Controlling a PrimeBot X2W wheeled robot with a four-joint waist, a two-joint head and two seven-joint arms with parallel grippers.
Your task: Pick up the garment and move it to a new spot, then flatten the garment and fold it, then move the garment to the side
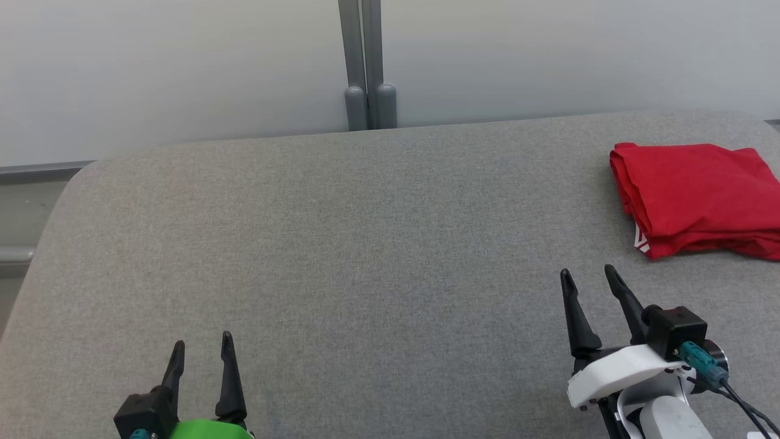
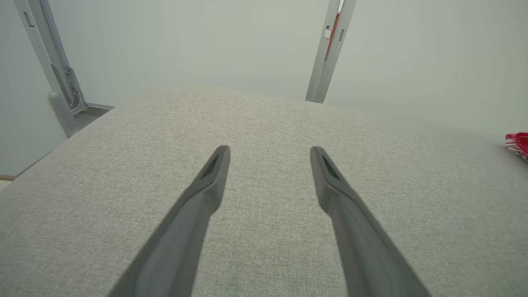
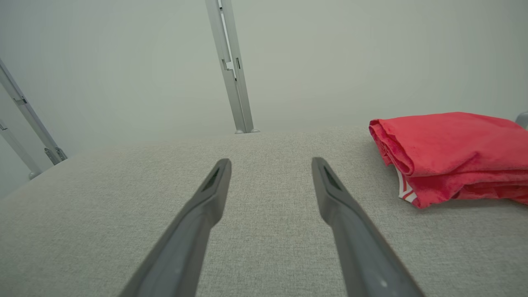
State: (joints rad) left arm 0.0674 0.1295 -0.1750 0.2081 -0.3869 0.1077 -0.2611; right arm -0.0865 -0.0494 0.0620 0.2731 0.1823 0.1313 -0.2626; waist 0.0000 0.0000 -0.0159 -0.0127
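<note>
I am seeing the garment (image 1: 701, 195) lying folded at the far right of the grey cloth surface (image 1: 365, 244), off to my right side. It is sitting as a compact, roughly rectangular red stack, with several layers resting flat on one another. Its right part is running out past the edge of the head view. The folded edges are bunching in soft, rounded rolls along its left side. At its near left corner a strip of white-striped trim (image 3: 404, 192) is peeking out from between the layers.
</note>
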